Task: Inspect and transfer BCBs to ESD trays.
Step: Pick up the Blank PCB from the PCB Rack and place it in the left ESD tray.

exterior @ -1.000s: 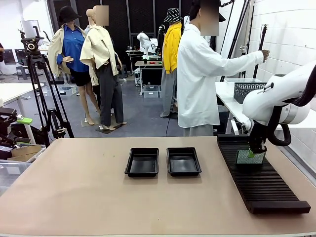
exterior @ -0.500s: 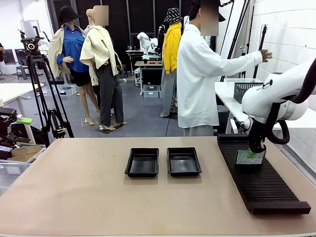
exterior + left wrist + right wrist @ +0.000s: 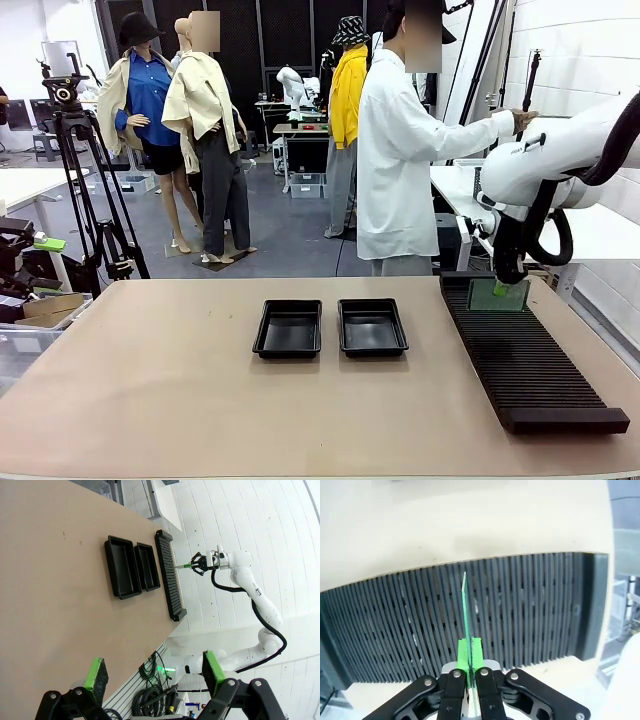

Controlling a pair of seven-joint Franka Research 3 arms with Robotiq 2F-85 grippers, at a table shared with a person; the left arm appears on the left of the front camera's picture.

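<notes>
Right gripper (image 3: pixel 506 284) was shut on one BCB (image 3: pixel 497 296), pinching its upper edge. The board hung flat-faced below the fingers, over the far end of the slotted rack (image 3: pixel 520 370).

Left gripper (image 3: pixel 152 672) stood at full spread with nothing between the pads, high over the table (image 3: pixel 55 595) and well apart from everything on it.

The two ESD trays (image 3: pixel 262 340) lay side by side and bare, well off to the right gripper's left-arm side, across open table.

Handling, by judgement: the board looked thin, stiff and light. Weight should be no trouble for a pinch. The faces are likely smooth, so it could pivot or slip if swung fast. An edge hold like this one, clear of components, seems the right place. Squeezing the faces or knocking a corner on a rack rib would be the risk.

What the views gave:
- The right wrist view showed the board edge-on, a thin green line running straight out from between the pads (image 3: pixel 476 650) and square to them, with the rack's ribs beneath. Face and outline could not be read there.
- The front view gave the rectangular outline and the way to the trays, but the board's underside merged with the rack.
- The left wrist view, from far off, showed no clear gap between board and rack, so whether it was out of the slots could not be read there.
</notes>
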